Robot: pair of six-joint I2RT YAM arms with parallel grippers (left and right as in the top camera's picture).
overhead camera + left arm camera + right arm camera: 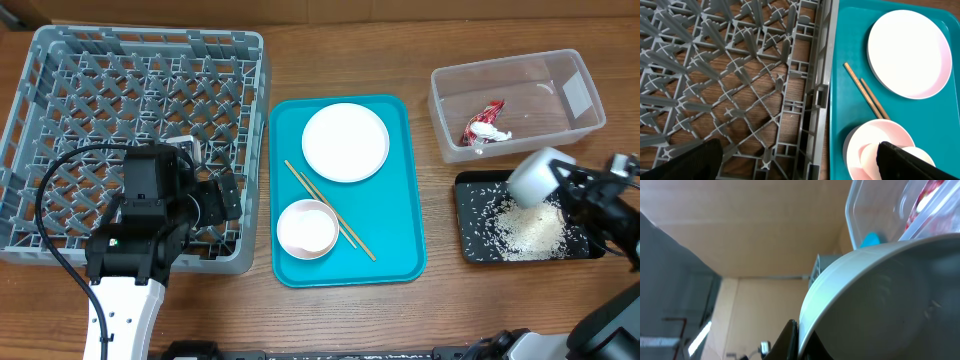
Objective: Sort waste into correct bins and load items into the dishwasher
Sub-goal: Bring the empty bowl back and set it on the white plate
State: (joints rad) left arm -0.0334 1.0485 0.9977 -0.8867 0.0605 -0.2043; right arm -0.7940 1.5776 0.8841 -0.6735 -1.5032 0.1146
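While the right gripper (562,180) is clamped shut on the rim of the grey bowl (535,177), the bowl hangs tilted on its side over the middle of the black tray's back edge. In the right wrist view one dark finger (790,341) presses against the bowl's edge and the bowl wall fills the lower right of the picture. Rice (530,232) lies scattered and heaped on the black tray, just below and beside the bowl. The clear tub (545,105) sits just behind the black tray and holds the red-and-white wrapper (485,125). The left gripper (222,195) is spread fully wide with nothing between its fingers; it hovers over the dish rack (150,38), above the wall next to the teal tray. The pink bowl (307,228) stands on the teal tray, close to that gripper, partly under one fingertip in the left wrist view. The chopsticks (330,212) lie slanted beside the pink bowl, and the white plate (345,142) is further back on the same tray.
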